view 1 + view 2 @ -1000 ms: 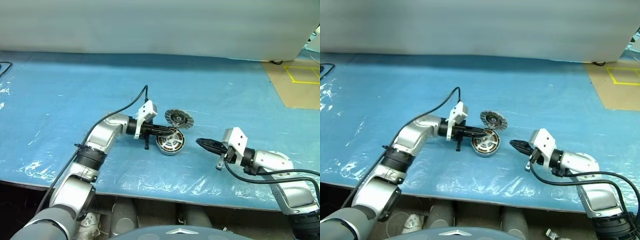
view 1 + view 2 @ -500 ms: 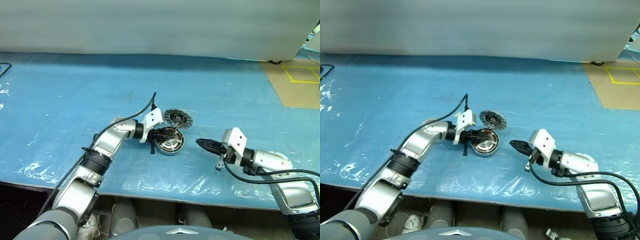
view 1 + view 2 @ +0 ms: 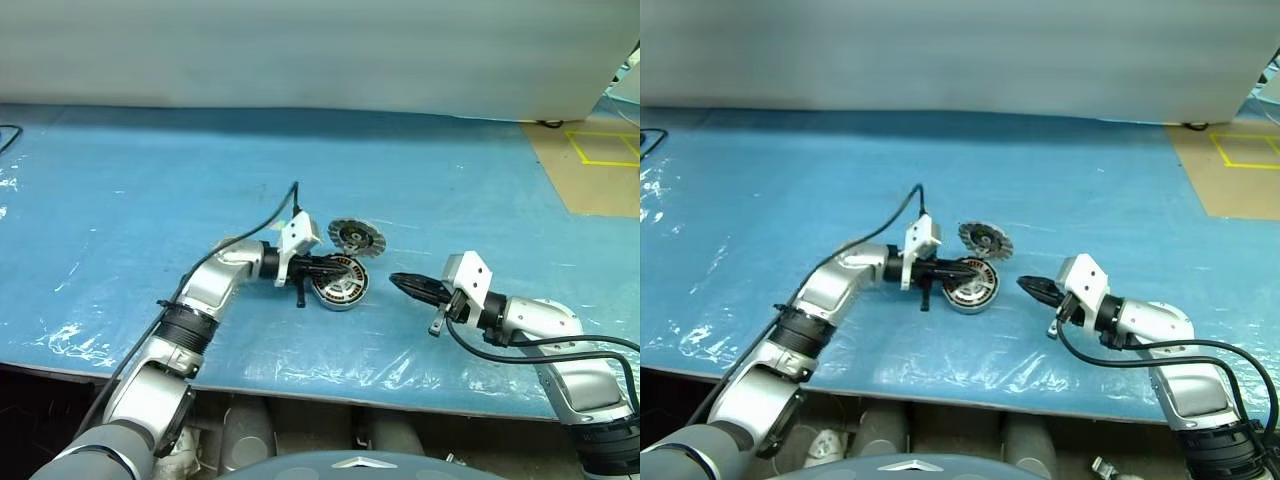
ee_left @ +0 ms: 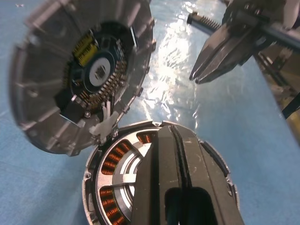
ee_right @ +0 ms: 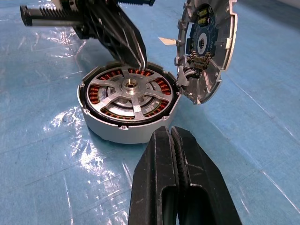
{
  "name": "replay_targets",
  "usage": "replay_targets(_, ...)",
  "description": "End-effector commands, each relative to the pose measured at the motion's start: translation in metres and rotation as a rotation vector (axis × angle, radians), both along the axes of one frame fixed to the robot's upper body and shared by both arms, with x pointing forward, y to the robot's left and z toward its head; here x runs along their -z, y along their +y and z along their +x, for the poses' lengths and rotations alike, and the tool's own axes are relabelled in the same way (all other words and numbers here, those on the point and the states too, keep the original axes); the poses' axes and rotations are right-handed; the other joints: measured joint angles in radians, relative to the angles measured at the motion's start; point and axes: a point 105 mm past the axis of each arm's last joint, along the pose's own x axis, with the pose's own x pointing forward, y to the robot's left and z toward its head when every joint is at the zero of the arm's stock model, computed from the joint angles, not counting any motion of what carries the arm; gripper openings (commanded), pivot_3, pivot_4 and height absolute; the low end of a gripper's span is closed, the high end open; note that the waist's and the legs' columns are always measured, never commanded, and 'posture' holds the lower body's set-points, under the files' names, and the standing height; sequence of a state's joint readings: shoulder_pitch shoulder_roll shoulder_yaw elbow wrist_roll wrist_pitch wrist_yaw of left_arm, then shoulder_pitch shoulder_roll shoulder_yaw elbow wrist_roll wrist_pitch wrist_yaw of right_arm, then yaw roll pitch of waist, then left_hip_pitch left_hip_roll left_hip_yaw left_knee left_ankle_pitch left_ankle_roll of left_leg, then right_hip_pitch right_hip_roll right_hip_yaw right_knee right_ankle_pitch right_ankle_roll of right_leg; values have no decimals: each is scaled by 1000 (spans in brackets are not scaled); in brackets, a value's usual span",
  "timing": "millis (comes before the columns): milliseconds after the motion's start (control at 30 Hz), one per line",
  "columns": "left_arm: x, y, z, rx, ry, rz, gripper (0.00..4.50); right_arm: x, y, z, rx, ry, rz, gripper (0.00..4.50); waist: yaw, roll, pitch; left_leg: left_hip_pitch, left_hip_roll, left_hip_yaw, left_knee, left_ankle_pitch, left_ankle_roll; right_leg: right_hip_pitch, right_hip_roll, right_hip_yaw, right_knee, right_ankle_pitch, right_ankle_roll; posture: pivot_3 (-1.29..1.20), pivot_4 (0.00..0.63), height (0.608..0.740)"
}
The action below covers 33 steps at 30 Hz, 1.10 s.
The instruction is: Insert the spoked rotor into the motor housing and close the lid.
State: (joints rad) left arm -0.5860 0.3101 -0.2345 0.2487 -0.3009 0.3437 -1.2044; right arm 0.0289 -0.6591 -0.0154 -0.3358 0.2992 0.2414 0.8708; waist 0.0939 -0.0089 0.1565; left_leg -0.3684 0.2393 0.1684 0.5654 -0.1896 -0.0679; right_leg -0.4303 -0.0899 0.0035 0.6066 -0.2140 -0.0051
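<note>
The motor housing stands on the blue table, copper windings showing around its ring. The spoked rotor sits inside it, silver spokes and hub facing up. The lid stands tilted open at the housing's far edge, its dark circuit side showing. My left gripper is shut with nothing in it, its tips over the housing's rim. To the right of the housing my right gripper is also shut and empty, pointing at it from a short gap away.
A blue plastic sheet covers the table, crinkled near the front edge. A tan surface with yellow tape lies at the back right. A black cable shows at the far left edge. A pale wall runs along the back.
My left arm swung a little toward the housing and came back, its tips staying over the housing. The right arm, housing and lid have not moved.
</note>
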Motion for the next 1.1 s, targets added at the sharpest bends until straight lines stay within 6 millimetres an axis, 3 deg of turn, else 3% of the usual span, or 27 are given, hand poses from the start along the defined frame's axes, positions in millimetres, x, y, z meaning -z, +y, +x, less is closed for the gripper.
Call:
replay_targets(33, -30, 18, 7, 0, -33, -55, 25, -7, 3, -3, -17, -27, 18, 0, 0, 0, 0, 0, 0, 0, 0, 0, 0, 0, 0, 0, 0, 0, 0, 0, 150, 740)
replay_targets(200, -47, 48, 37, -126, -84, -56, 25, -7, 2, -6, -10, -24, 14, 0, 1, 0, 0, 0, 0, 0, 0, 0, 0, 0, 0, 0, 0, 0, 0, 0, 150, 740)
replay_targets(300, -50, 55, 43, -136, -108, -40, 25, -5, -1, -4, 17, -24, 2, 0, 1, 0, 0, 0, 0, 0, 0, 0, 0, 0, 0, 0, 0, 0, 0, 0, 150, 740)
replay_targets(367, -49, 55, 39, -112, -92, -46, 25, -3, -2, -1, 32, -31, -10, 0, 1, 0, 0, 0, -1, 0, 0, 0, 0, 0, 0, 0, -1, 0, 0, 0, 150, 740)
replay_targets(500, -41, 60, 29, -128, -91, -55, 25, -12, -15, 32, 172, -146, -45, 0, -9, 0, 0, 0, 0, 0, -1, 0, -1, 0, 0, 0, -1, 0, 0, 0, 150, 740)
replay_targets(633, -31, 68, 14, -135, -72, -30, 25, -24, -11, 51, 200, -214, -10, 0, -15, 0, 0, 0, 1, 0, -1, 0, -1, 0, 0, 0, 0, 0, 0, 0, 150, 740)
replay_targets(867, -15, 85, -12, -176, -15, 8, 25, -36, 15, 76, 110, -255, 44, 0, -26, 1, 1, -1, 0, 0, -1, 0, -1, -1, 0, 0, 0, 0, 0, 0, 150, 740)
replay_targets(1100, -3, 91, -36, -206, 23, 18, 25, -45, 50, 73, -91, -201, 149, 0, -27, 1, 1, -1, 0, 1, -1, 0, 0, -1, 0, 0, 0, 0, 0, 0, 150, 740)
